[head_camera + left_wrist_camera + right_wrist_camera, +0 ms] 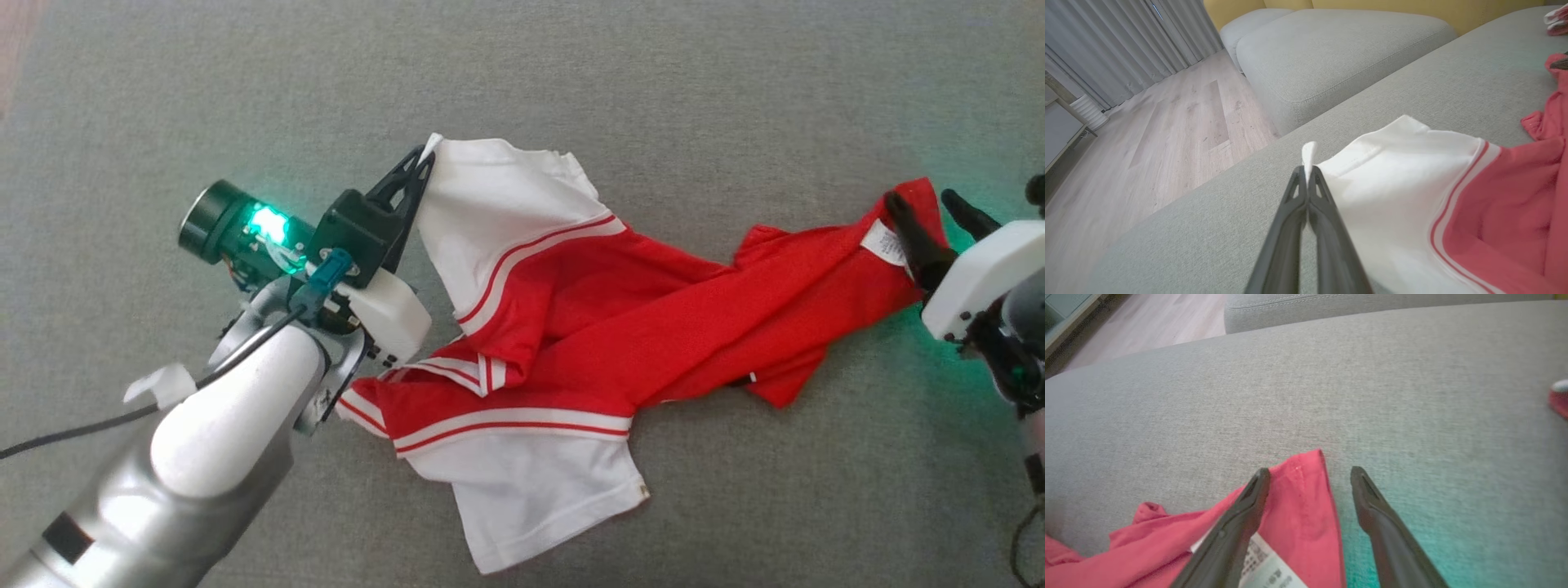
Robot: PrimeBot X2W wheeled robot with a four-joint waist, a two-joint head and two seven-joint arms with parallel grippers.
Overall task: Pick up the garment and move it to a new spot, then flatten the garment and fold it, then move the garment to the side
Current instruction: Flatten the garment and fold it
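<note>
The garment (620, 310) is a red shirt with white, red-striped ends, lying crumpled across the grey cushion. My left gripper (426, 159) is shut on a white corner of the garment (1412, 179) at its upper left; in the left wrist view the pinched fabric pokes up past the fingertips (1306, 171). My right gripper (927, 200) stands open over the red corner at the garment's right end, beside a white label (884, 242). In the right wrist view the red corner (1302, 490) lies between the spread fingers of the right gripper (1310, 473), apart from the right one.
The grey cushion (653, 82) stretches wide around the garment. In the left wrist view the cushion edge drops to a wooden floor (1147, 134), with another grey cushion (1339, 53) and curtains (1118, 45) beyond. A small red-and-white thing (1560, 398) lies far off.
</note>
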